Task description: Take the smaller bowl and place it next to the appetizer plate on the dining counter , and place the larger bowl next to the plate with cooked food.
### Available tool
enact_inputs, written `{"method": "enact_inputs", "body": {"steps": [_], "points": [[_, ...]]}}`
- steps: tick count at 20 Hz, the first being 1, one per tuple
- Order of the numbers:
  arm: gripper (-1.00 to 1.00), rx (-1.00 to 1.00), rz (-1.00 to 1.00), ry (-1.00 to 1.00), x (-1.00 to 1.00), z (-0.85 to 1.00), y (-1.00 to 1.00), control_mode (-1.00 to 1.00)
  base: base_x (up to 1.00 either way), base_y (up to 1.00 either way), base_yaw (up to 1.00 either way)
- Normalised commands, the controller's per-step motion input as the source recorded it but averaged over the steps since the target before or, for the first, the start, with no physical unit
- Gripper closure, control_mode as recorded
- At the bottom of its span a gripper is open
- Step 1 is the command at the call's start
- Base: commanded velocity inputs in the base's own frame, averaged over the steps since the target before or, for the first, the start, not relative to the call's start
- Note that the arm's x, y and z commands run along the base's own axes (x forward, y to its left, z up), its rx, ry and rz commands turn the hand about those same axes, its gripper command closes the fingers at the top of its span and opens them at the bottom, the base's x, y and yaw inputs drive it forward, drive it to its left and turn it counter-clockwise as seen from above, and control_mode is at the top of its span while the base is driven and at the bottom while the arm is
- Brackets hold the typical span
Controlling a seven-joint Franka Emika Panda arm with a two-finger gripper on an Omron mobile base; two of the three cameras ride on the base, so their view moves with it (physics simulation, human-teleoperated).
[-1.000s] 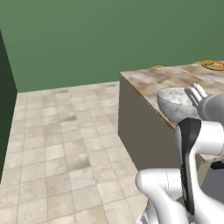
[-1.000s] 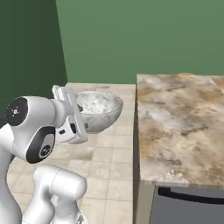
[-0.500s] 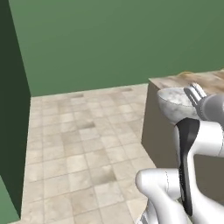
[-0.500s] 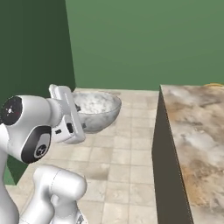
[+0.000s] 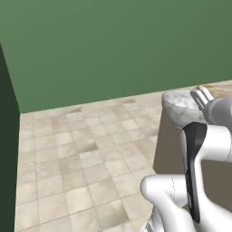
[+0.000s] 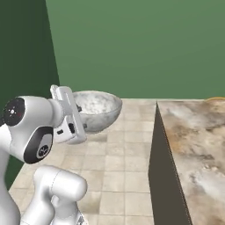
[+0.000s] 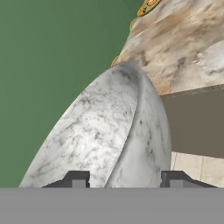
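- Gripper (image 7: 123, 179): jaws part-open, one finger either side of the larger bowl's rim, gripping it.
- Larger bowl (image 6: 97, 110): grey-white marbled, carried in the air over the tiled floor (image 6: 123, 171), just off the counter's near end.
- Dining counter (image 6: 193, 145): beige-brown marbled top, right of the bowl.
- Plate with cooked food (image 7: 148, 6): orange-yellow rim, at the counter's far end.

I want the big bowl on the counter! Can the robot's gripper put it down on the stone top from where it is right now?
Probably not yet. The gripper holds the larger bowl out over the tiled floor, beside the dining counter rather than above it. Nothing blocks the way; it seems to need moving closer first.
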Motion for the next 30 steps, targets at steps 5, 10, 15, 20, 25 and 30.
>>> {"method": "enact_inputs", "body": {"steps": [5,10,15,20,25,30], "points": [[1.00,0.00,0.00,0.00,0.00,0.00,0.00,1.00,1.00,0.06,-0.32],[1.00,0.00,0.00,0.00,0.00,0.00,0.00,1.00,1.00,0.55,-0.43],[1.00,0.00,0.00,0.00,0.00,0.00,0.00,1.00,1.00,0.86,-0.47],[1.00,0.00,0.00,0.00,0.00,0.00,0.00,1.00,1.00,0.99,-0.47],[1.00,0.00,0.00,0.00,0.00,0.00,0.00,1.00,1.00,1.00,-0.53],[1.00,0.00,0.00,0.00,0.00,0.00,0.00,1.00,1.00,1.00,-0.56]]}}
